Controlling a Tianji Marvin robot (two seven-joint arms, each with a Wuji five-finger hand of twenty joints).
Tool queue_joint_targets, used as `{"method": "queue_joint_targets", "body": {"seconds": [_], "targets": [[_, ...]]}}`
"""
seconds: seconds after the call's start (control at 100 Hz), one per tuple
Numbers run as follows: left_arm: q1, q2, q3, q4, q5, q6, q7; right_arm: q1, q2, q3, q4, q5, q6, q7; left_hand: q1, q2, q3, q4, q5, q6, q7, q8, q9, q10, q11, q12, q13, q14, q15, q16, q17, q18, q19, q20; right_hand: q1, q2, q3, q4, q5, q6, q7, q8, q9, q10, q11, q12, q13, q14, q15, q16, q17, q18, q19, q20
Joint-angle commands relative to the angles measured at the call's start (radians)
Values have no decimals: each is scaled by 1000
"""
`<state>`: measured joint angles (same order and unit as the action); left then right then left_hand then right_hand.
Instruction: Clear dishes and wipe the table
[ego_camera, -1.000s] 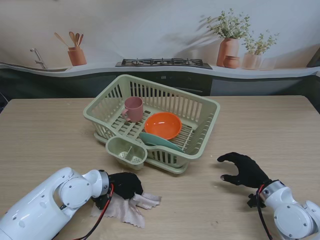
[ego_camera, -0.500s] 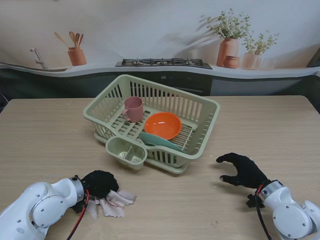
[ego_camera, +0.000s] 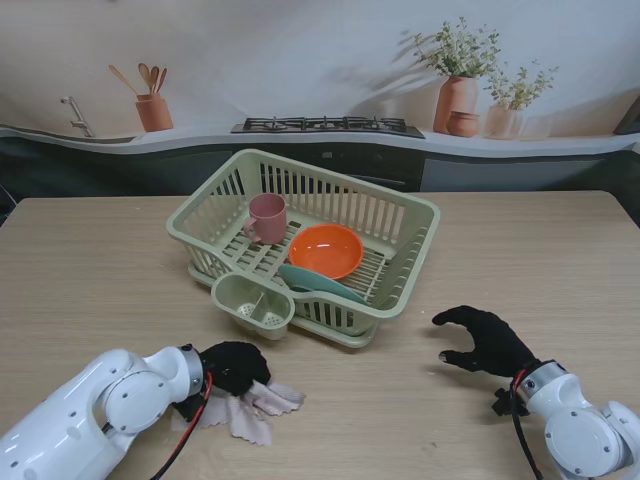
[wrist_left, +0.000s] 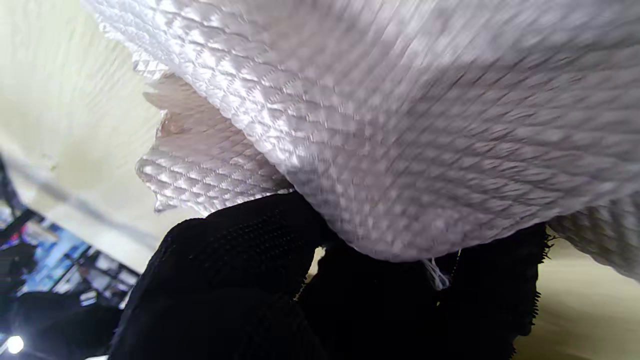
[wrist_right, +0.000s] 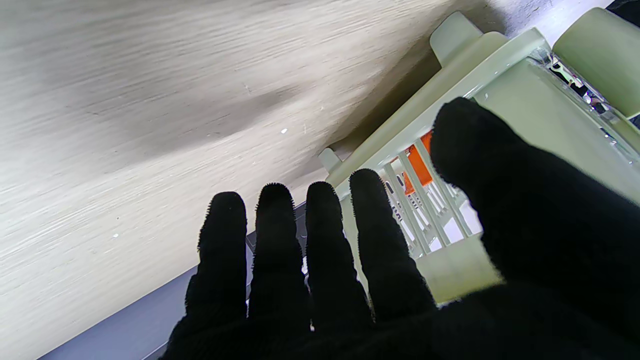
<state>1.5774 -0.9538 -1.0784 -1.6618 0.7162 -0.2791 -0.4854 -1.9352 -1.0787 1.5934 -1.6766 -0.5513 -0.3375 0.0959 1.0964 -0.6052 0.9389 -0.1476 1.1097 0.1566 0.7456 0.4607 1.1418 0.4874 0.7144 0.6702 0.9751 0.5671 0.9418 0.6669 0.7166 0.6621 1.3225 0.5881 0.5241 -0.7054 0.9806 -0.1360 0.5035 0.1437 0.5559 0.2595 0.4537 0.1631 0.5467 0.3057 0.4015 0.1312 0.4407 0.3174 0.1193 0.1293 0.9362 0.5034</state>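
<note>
My left hand (ego_camera: 232, 366), in a black glove, presses down on a crumpled white cloth (ego_camera: 258, 408) near the table's front left, fingers closed over it. In the left wrist view the quilted cloth (wrist_left: 380, 125) fills most of the frame over my black fingers (wrist_left: 240, 270). A green dish rack (ego_camera: 415, 220) at the table's middle holds a pink cup (ego_camera: 267, 218), an orange bowl (ego_camera: 325, 250) and a teal plate (ego_camera: 320, 283). My right hand (ego_camera: 485, 340) hovers open at the front right, fingers spread, holding nothing; its wrist view shows the fingers (wrist_right: 325, 235) before the rack wall (wrist_right: 450, 115).
A cutlery holder (ego_camera: 253, 305) hangs on the rack's near corner, just beyond my left hand. The wooden table (ego_camera: 560, 260) stretches wide on both sides. Behind it is a printed kitchen backdrop.
My left hand swept the cloth to the left, then came back partway to the right. The right hand has stayed put.
</note>
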Motion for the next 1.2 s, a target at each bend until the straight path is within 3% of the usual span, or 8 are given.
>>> {"method": "queue_joint_targets", "body": {"seconds": [0.0, 0.23, 0.39, 0.52, 0.94, 1.01, 1.19], "targets": [[-18, -15, 38, 28, -6, -1, -47, -4, -1, 4, 1, -4, -10, 10, 17, -1, 10, -17, -25, 63, -119, -80, -43, -55, -221, -133, 6, 3, -55, -26, 14, 31, -13, -28, -26, 5, 7, -11, -24, 2, 5, -7, 2, -14, 14, 0, -26, -16, 9, -9, -16, -37, -1, 10], [-131, -14, 172, 56, -120, 42, -70, -7, -2, 10, 3, -3, -16, 6, 15, 0, 10, -18, -27, 63, -114, -86, -46, -56, -218, -133, 6, 2, -54, -28, 15, 32, -11, -35, -26, 5, 7, -11, -23, 3, 5, -7, 3, -13, 14, 0, -26, -16, 9, -9, -16, -37, -1, 11], [-134, -15, 187, 64, -121, 57, -61, -6, -1, 12, 3, -3, -18, 8, 15, 1, 11, -18, -28, 63, -111, -91, -47, -55, -217, -133, 5, 3, -54, -30, 15, 31, -9, -39, -26, 4, 8, -11, -23, 4, 5, -7, 3, -13, 14, 0, -27, -16, 9, -9, -17, -37, -2, 10], [-89, -16, 141, 49, -76, 51, -51, -6, -1, 11, 3, -5, -15, 9, 16, 0, 11, -18, -29, 63, -109, -93, -46, -54, -216, -134, 4, 5, -53, -31, 14, 32, -8, -43, -26, 5, 8, -11, -24, 3, 5, -7, 3, -13, 14, 0, -26, -16, 9, -9, -17, -37, -2, 10], [146, -23, -118, -31, 166, -36, 10, -2, 2, -2, 1, -8, 2, 20, 17, 1, 12, -17, -30, 68, -104, -102, -47, -50, -215, -135, 2, 9, -52, -32, 7, 36, -6, -47, -26, 4, 8, -11, -23, 3, 6, -7, 4, -14, 14, 0, -26, -16, 9, -9, -17, -38, -3, 11], [176, -26, -144, -40, 183, -36, 29, -2, 2, -4, 0, -10, 5, 22, 24, -1, 14, -14, -25, 84, -100, -105, -45, -36, -215, -137, -1, 30, -55, -33, 7, 36, -10, -46, -26, 4, 8, -11, -23, 3, 6, -7, 3, -13, 13, -1, -27, -17, 9, -9, -17, -38, -3, 11], [192, -26, -165, -47, 203, -54, 29, -1, 2, -8, 0, -9, 9, 23, 19, -1, 12, -15, -30, 76, -98, -113, -45, -45, -216, -139, 1, 16, -55, -35, 8, 36, -9, -45, -26, 5, 8, -11, -24, 3, 5, -7, 3, -14, 14, 0, -28, -17, 8, -9, -17, -38, -3, 11]]}}
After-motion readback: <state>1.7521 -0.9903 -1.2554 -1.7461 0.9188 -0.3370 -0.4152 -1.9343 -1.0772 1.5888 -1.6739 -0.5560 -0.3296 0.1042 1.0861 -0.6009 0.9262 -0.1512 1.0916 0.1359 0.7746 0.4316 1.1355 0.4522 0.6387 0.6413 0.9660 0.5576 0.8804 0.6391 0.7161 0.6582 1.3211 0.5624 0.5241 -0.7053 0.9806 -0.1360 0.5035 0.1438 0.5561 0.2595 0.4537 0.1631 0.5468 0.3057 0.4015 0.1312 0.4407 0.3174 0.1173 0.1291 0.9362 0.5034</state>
